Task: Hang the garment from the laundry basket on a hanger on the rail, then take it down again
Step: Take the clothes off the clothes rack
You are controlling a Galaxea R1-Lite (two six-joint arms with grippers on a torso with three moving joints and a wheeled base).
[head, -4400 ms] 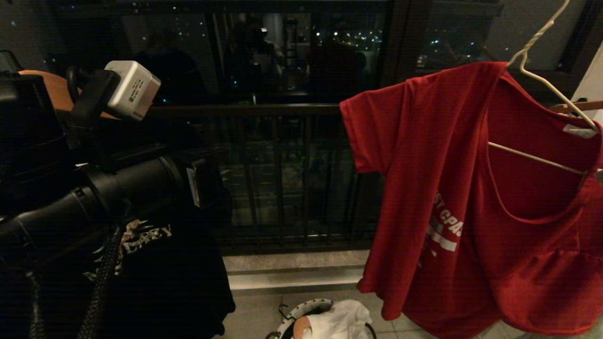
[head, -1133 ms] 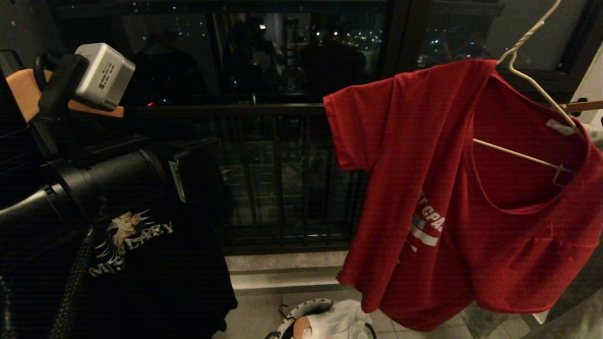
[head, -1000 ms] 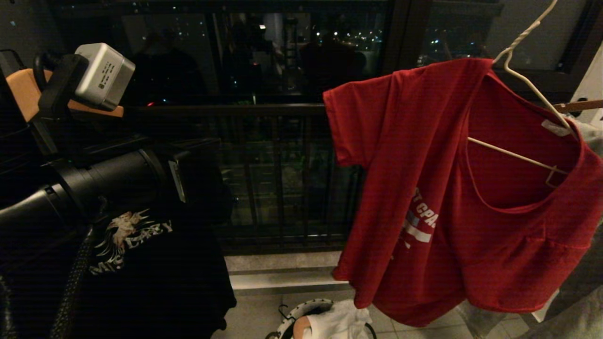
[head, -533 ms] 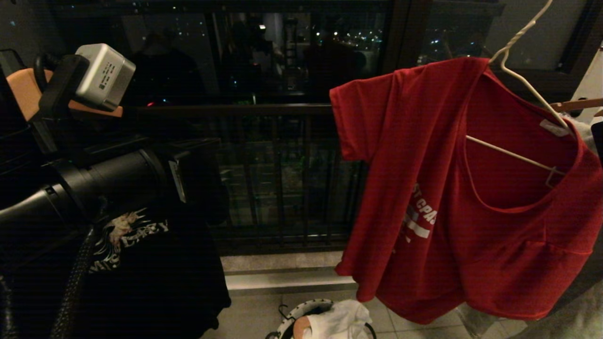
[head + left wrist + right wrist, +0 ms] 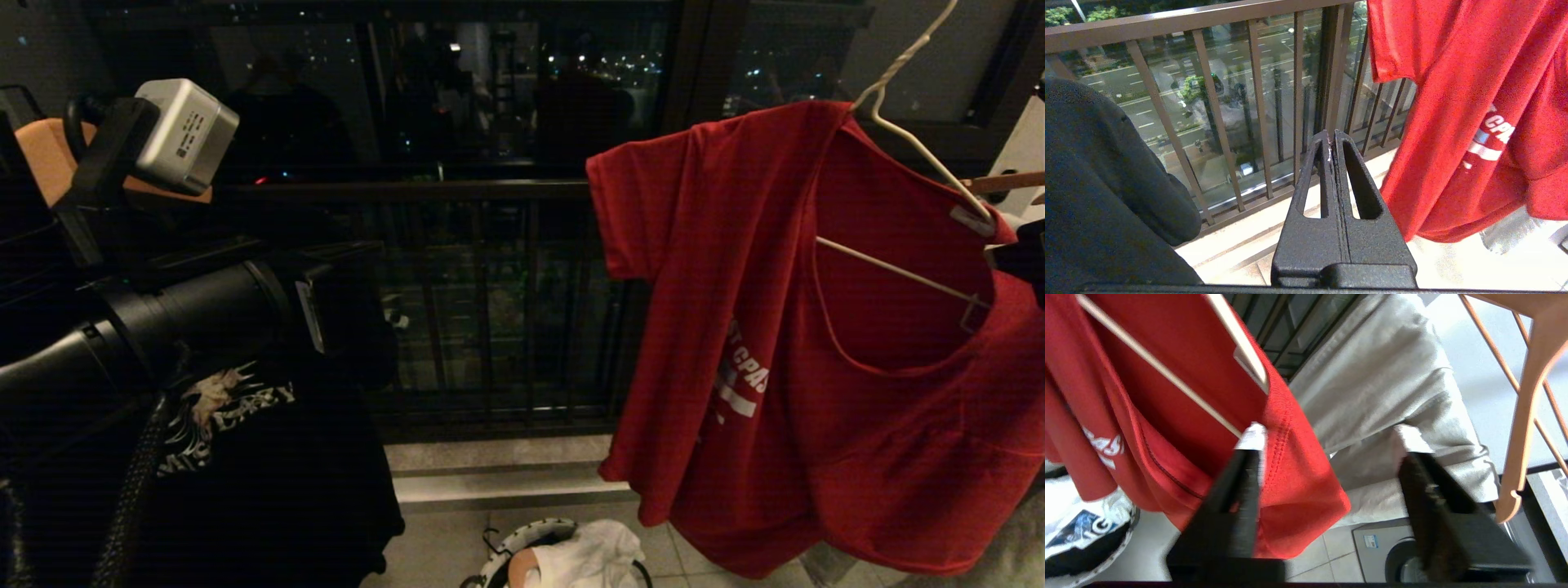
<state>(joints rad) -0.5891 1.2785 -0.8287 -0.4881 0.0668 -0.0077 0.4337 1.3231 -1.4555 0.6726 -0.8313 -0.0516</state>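
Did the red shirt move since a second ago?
Yes. The red shirt swung right: its sleeve edge has shifted rightward along the balcony railing.

Matt red knit garment [image 5: 735,269] on thin white wire hanger [image 5: 914,143]; brown metal railing [image 5: 1216,102].

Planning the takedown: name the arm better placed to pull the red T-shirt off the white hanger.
Right. The right gripper is open at the red T-shirt shoulder beside the white hanger; the left gripper is shut, well off it.
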